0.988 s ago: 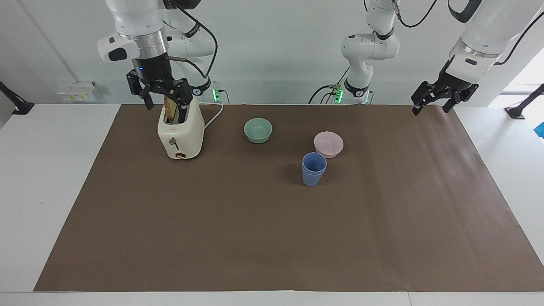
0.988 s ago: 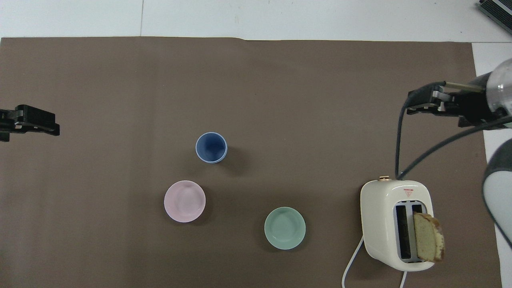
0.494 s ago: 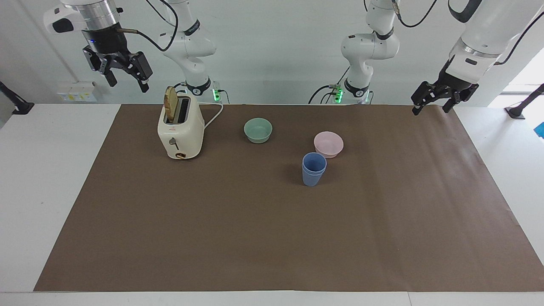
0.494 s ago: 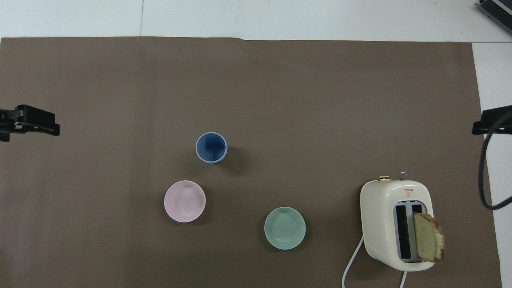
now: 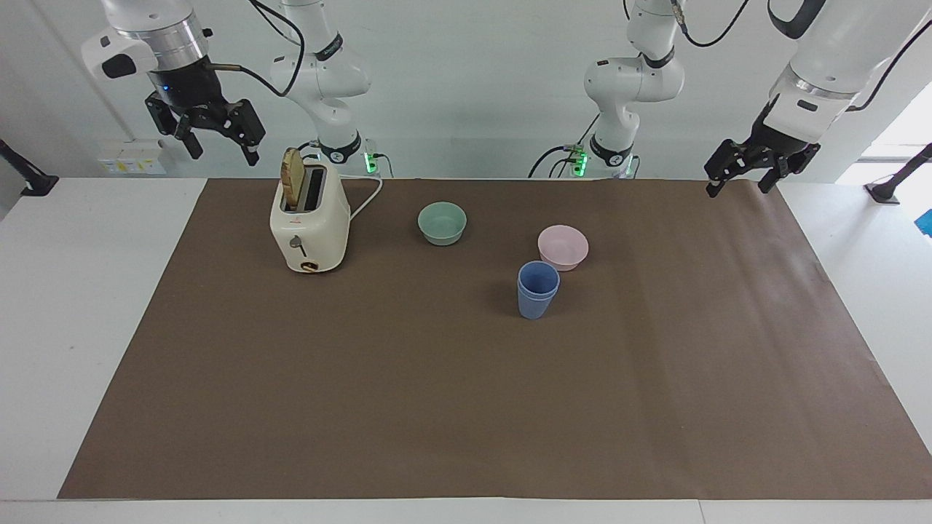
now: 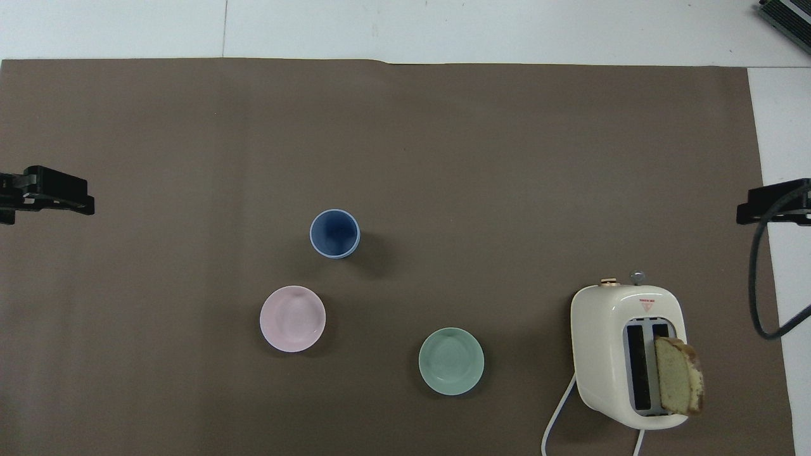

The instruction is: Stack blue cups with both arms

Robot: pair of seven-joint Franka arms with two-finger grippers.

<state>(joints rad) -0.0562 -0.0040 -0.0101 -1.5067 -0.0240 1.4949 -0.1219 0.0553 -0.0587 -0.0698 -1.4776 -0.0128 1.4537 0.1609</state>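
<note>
The two blue cups (image 5: pixel 538 290) stand nested as one upright stack on the brown mat, just farther from the robots than the pink bowl (image 5: pixel 563 246). The stack shows in the overhead view (image 6: pixel 334 233) too. My left gripper (image 5: pixel 737 186) hangs open and empty over the mat's corner at the left arm's end; part of it shows in the overhead view (image 6: pixel 60 195). My right gripper (image 5: pixel 222 151) is open and empty, up in the air over the table's edge beside the toaster; its tip shows in the overhead view (image 6: pixel 770 204).
A cream toaster (image 5: pixel 309 222) with a slice of toast (image 6: pixel 679 384) sticking out of its slot stands at the right arm's end. A mint-green bowl (image 5: pixel 442 223) sits between the toaster and the pink bowl. The brown mat (image 5: pixel 466 407) covers the table.
My right gripper has moved sideways, out past the mat's edge, and now hangs beside the toaster, about as high as before. The left arm and the cups have not moved.
</note>
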